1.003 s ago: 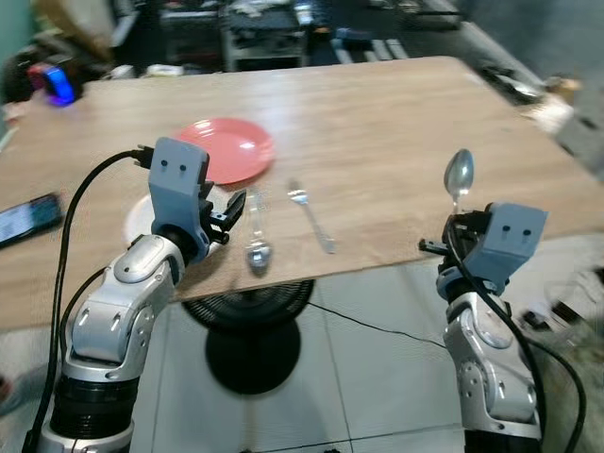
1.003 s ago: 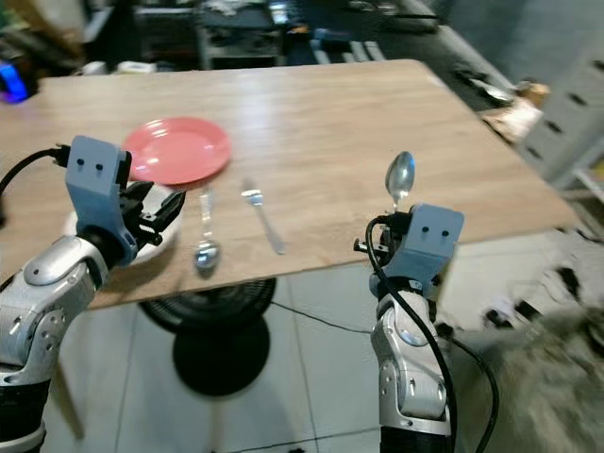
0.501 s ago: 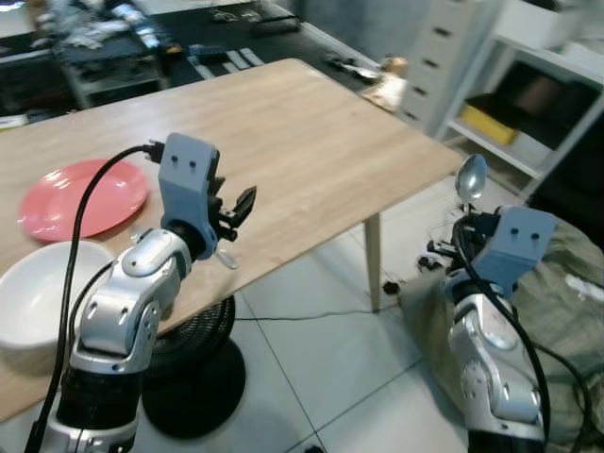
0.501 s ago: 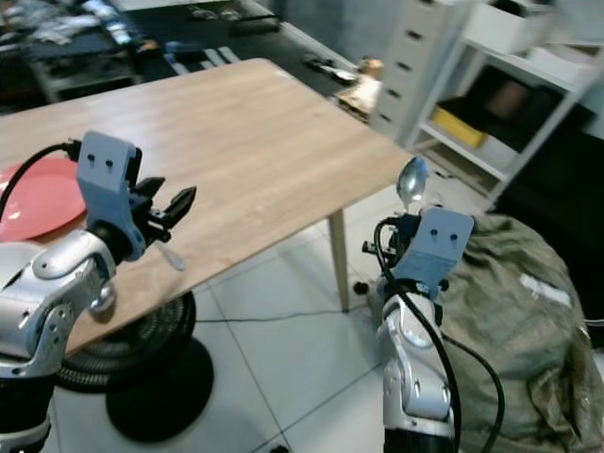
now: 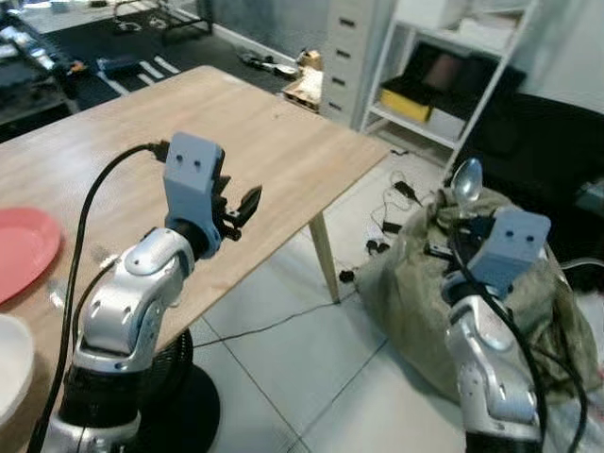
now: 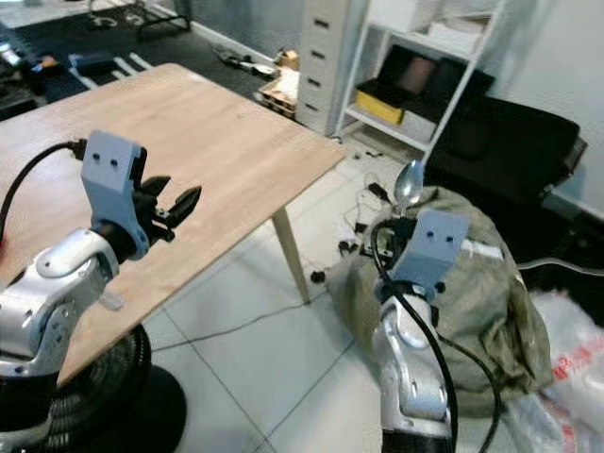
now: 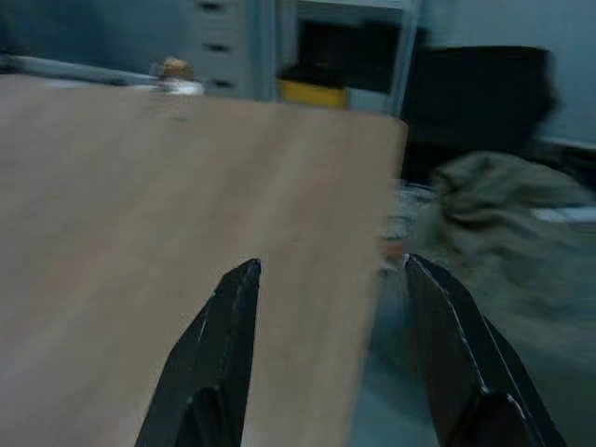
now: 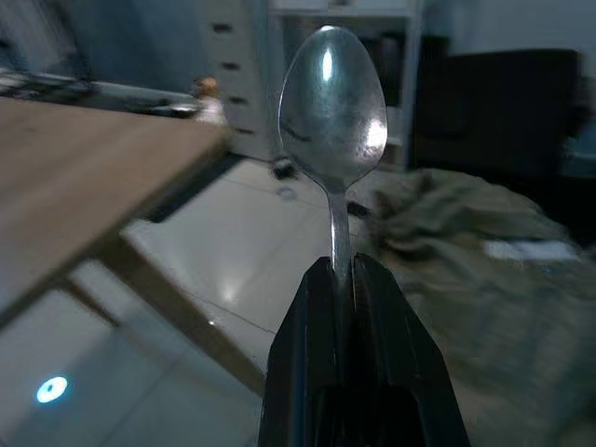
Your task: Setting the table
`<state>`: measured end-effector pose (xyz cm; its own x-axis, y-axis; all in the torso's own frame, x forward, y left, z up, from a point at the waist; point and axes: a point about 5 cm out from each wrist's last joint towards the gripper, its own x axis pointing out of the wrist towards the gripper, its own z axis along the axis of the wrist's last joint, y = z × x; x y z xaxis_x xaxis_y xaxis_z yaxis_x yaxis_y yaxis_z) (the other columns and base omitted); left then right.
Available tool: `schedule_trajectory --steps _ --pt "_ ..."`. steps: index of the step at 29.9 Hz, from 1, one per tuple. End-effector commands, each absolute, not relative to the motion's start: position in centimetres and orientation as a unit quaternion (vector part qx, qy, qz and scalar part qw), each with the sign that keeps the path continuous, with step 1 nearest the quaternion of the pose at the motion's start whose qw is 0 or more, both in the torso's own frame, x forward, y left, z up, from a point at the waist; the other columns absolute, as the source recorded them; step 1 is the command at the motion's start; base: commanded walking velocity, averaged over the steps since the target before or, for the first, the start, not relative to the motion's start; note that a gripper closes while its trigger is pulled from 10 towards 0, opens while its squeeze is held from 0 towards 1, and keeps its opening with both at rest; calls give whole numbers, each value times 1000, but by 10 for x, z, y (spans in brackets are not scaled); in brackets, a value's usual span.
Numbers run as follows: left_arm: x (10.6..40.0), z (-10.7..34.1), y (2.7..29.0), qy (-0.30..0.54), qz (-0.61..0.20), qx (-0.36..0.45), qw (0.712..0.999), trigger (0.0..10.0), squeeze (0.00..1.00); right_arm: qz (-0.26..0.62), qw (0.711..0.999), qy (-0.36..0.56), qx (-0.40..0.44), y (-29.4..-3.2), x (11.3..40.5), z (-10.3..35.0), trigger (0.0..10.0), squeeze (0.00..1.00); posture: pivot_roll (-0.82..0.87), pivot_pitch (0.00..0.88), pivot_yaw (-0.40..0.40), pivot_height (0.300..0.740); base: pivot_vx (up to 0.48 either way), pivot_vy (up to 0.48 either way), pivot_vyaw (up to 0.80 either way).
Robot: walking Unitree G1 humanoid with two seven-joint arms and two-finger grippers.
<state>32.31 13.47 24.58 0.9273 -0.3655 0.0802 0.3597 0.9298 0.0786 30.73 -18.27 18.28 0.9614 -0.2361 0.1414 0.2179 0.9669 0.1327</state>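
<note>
The right gripper [image 8: 341,279] has its two black fingers pinched flat together on the handle of a spoon [image 8: 332,107], which lies about level with its bowl pointing forward, probably so that it rides steady and cannot slip out while the robot moves; in the left eye view that spoon sits at the right of the frame, just above the grey wrist housing and over the tiled floor, well off the table [image 5: 283,142]. The left gripper [image 7: 328,307] is spread wide with nothing between its fingers, poised at centre left of the left eye view above the wooden table top near its front edge, a ready posture for taking or steadying something. Outward from there, a red plate [image 5: 21,247] lies at the far left edge of the frame on the table, and the rim of a white bowl [image 5: 9,363] shows at the lower left corner, so the place setting the spoon most likely belongs to is far from the spoon itself. In the way of any approach, a slumped olive sack [image 5: 415,274] rests on the floor right behind the right arm, with loose cables [image 5: 392,203] strewn by the table leg [image 5: 324,264]; a drawer cabinet [image 5: 354,47] and an open shelf [image 5: 444,66] stand at the upper right.
</note>
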Motion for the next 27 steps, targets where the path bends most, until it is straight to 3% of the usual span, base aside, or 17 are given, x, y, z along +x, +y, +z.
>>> schedule_trajectory --steps 1,21,27 --pt "323 242 136 -41 -184 37 981 10000 0 -122 988 -77 56 -185 305 181 10000 0 6 94 78 740 0 0 -800" --pt "280 183 127 26 -237 67 969 10000 0 -118 992 -4 32 -183 279 131 10000 0 7 108 79 740 0 0 -800" --pt "272 169 131 38 -215 55 974 10000 0 -107 994 11 21 -181 271 119 10000 0 1 101 77 740 0 0 -800"
